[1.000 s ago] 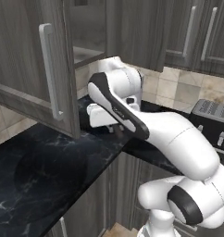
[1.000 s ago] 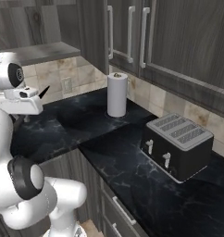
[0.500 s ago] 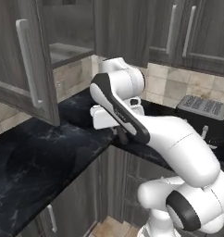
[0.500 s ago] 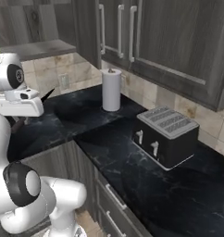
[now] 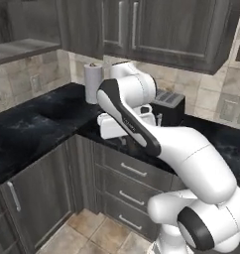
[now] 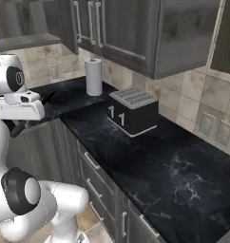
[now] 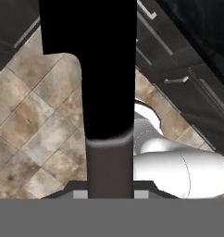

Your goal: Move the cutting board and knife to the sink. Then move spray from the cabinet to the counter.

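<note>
Knife (image 7: 107,83) clamped in the gripper (image 7: 110,192), grey handle between the fingers, black blade reaching away over the tiled floor (image 7: 35,134) and drawer fronts (image 7: 178,83) below. In the right base view, black blade tip poking past the hand over the counter (image 6: 150,161). Further along that black worktop, 1 toaster (image 6: 131,111) near a paper towel roll (image 6: 93,77), under the wall cabinets (image 6: 136,33).

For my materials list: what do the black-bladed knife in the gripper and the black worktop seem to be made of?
The black-bladed knife: flat matte black blade, perhaps coated metal, though its even colour leaves that open; the grey handle looks smooth, likely plastic or metal. The black worktop: polished marble-look stone, judging by thin white veins and a soft sheen.
</note>
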